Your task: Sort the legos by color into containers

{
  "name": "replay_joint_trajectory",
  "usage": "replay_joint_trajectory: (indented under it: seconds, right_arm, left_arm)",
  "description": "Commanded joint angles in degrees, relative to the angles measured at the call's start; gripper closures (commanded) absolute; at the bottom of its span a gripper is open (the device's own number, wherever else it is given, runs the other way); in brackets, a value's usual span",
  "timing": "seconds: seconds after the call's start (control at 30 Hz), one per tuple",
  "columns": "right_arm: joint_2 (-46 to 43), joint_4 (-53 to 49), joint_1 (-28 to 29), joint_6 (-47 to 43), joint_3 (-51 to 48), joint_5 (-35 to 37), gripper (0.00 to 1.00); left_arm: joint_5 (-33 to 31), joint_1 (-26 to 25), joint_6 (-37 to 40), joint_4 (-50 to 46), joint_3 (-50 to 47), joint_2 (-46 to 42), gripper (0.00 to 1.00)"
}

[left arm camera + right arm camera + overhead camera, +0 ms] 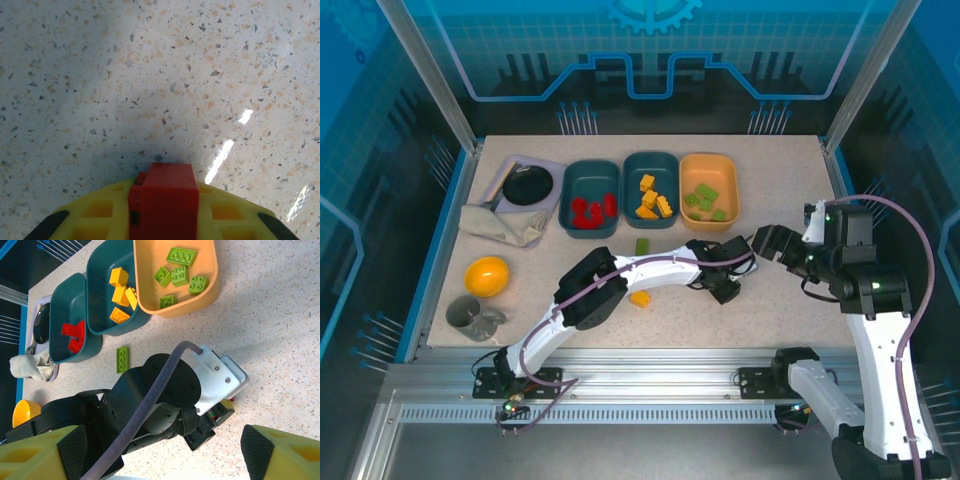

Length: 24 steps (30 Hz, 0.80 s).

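Left gripper [162, 212] is pinching a red brick [164, 192] right at the tabletop [150, 75], well apart from the tubs. I'd be lifting it clear first, then carrying it to the leftmost teal tub [590, 177], the one holding reds. Right gripper [767, 243] is hanging with fingers spread.

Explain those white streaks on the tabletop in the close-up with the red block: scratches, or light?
Left wrist view: the white streaks look like light glare on the glossy table, not scratches; the red brick is near the lens and soft; a shadow dims the table around it. Right wrist view: the green bricks look crisp.
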Motion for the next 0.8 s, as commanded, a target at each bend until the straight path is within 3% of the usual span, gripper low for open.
replay_joint_trajectory:
  seconds: [0.0,0.17,0.4,0.63,0.77]
  right_arm:
    - [1.82,1.79,-1.13,-1.65,2.50,-2.26,0.19]
    - [5.51,5.73,1.89,-3.57,5.12,-2.50,0.23]
    - [15.84,12.84,20.11,-5.62,8.98,4.96,0.23]
    - [33.63,18.46,26.18,-9.34,17.94,-6.09,0.22]
    - [42.39,17.84,27.85,-10.61,24.51,-8.79,0.22]
  left_arm:
    - [-1.75,2.40,-4.90,0.28,-2.36,-6.81,0.87]
    - [-2.06,9.01,-12.82,2.24,-10.04,-17.95,0.87]
    - [-3.46,22.38,-18.06,-1.49,-16.42,-29.20,0.85]
    - [-8.67,37.21,-21.65,-9.76,-12.01,-26.40,0.84]
    - [-11.72,41.94,-23.43,-11.62,-6.58,-21.10,0.84]
